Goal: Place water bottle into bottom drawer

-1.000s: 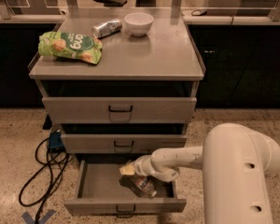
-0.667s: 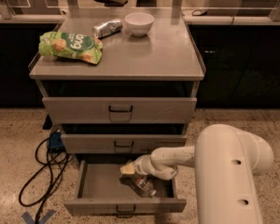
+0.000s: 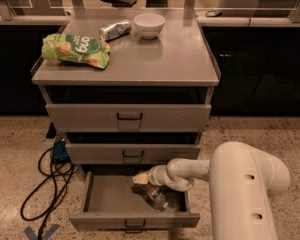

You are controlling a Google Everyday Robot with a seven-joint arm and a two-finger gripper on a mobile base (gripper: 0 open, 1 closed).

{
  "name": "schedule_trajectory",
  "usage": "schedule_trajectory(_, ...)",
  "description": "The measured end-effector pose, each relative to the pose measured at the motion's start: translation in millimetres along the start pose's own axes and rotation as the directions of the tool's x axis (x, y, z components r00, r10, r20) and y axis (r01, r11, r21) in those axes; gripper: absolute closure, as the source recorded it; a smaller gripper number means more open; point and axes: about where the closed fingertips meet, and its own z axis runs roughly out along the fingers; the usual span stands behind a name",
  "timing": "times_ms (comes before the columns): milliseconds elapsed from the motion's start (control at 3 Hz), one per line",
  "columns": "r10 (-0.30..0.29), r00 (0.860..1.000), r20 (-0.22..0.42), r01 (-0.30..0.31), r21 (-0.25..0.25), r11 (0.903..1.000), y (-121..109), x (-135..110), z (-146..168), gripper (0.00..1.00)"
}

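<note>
The bottom drawer is pulled open at the foot of the grey cabinet. The water bottle lies on its side inside the drawer, toward the right, cap end toward the front right. My gripper reaches in from the right over the drawer, just above and left of the bottle's upper end. My white arm fills the lower right of the view.
On the cabinet top lie a green snack bag, a silver can and a white bowl. The two upper drawers are shut. A black cable loops on the floor at the left.
The arm's near body has shifted a little left in the view. The gripper and bottle stay in about the same place in the drawer.
</note>
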Motion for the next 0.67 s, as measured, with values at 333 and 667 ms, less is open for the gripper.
schedule_trajectory(333, 0.014, 1.0, -0.013, -0.014, -0.011, 0.9998, -6, 2, 9, 1.0)
schedule_trajectory(667, 0.041, 0.999, -0.031, -0.042, -0.022, 0.9989, -17, 4, 22, 1.0)
